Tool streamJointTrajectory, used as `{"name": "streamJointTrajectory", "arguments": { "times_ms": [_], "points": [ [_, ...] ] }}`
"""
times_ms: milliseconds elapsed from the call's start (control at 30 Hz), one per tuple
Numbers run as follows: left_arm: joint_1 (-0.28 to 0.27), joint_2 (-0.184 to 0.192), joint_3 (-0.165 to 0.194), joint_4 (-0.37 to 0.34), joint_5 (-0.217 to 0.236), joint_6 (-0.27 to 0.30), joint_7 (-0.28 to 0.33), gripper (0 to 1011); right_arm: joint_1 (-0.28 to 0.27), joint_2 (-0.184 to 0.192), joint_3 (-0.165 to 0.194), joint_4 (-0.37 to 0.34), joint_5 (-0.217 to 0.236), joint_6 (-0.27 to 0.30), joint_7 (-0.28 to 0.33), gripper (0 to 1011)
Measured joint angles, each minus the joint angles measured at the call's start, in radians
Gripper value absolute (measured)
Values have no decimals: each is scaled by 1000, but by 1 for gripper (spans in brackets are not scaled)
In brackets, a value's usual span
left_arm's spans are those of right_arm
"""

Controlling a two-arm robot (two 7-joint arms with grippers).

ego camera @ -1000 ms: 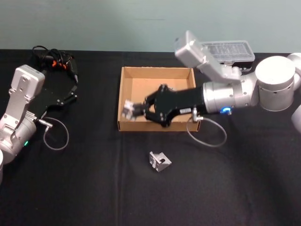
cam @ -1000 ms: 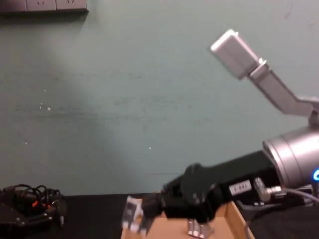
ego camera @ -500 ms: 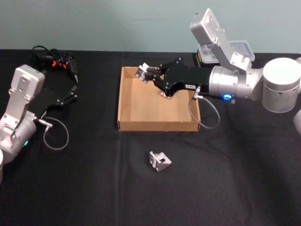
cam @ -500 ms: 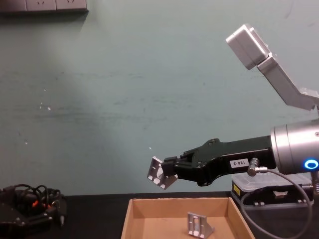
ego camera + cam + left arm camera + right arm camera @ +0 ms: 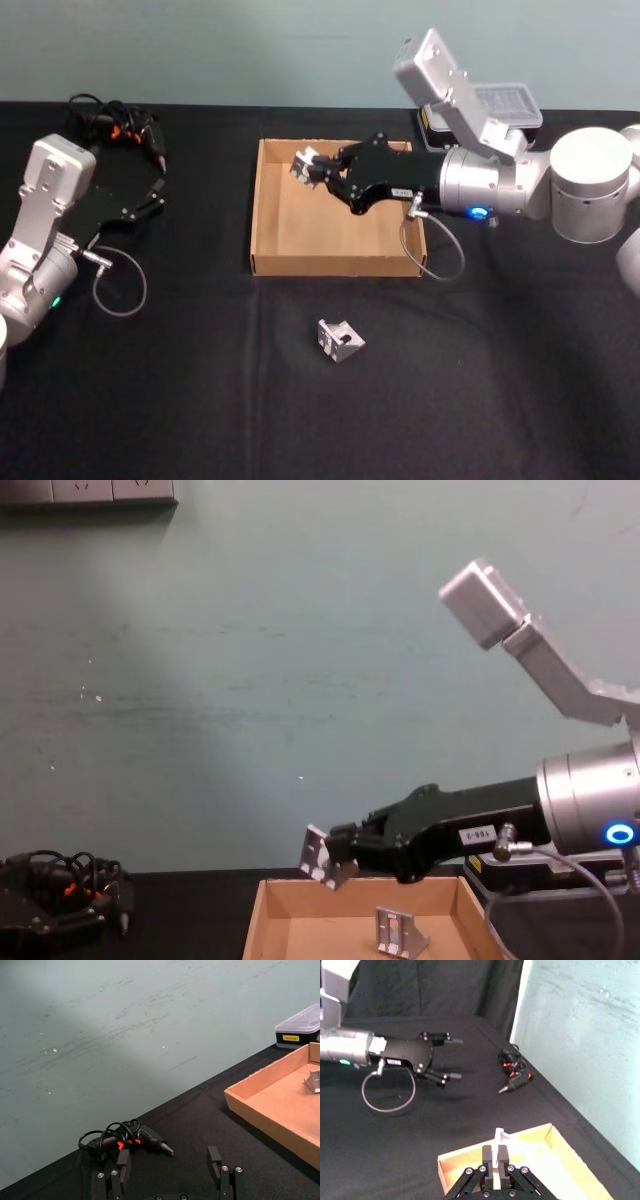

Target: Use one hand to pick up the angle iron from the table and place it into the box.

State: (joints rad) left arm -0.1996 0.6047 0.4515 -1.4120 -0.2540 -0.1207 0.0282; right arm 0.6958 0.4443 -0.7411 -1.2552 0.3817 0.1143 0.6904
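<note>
My right gripper (image 5: 318,168) is shut on a silver angle iron (image 5: 304,162) and holds it in the air over the far left part of the tan box (image 5: 268,215). From the chest, the held angle iron (image 5: 319,856) hangs just above the box's back wall (image 5: 300,888). A second angle iron (image 5: 400,932) lies inside the box. One more angle iron (image 5: 340,342) rests on the black table (image 5: 200,400) in front of the box. My left gripper (image 5: 170,1175) stands open, parked at the left.
A hot glue gun with coiled cable (image 5: 115,125) lies at the back left. A black case with clear lid (image 5: 490,105) stands behind the right arm. The left arm (image 5: 45,235) and its cable loop occupy the left side.
The right gripper carried the angle iron from the box's front left up to its far left, then lowered it slightly. The left arm has stayed still.
</note>
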Motion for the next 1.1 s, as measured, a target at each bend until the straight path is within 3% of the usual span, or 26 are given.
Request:
{"name": "streamJointTrajectory", "arguments": {
  "times_ms": [567,1100],
  "points": [
    [0,0,0,0,0,0,0,1000,-23,-23,19,17,-58,32,-22,70],
    [0,0,0,0,0,0,0,1000,-21,-76,34,121,-114,37,-37,70]
  ]
}}
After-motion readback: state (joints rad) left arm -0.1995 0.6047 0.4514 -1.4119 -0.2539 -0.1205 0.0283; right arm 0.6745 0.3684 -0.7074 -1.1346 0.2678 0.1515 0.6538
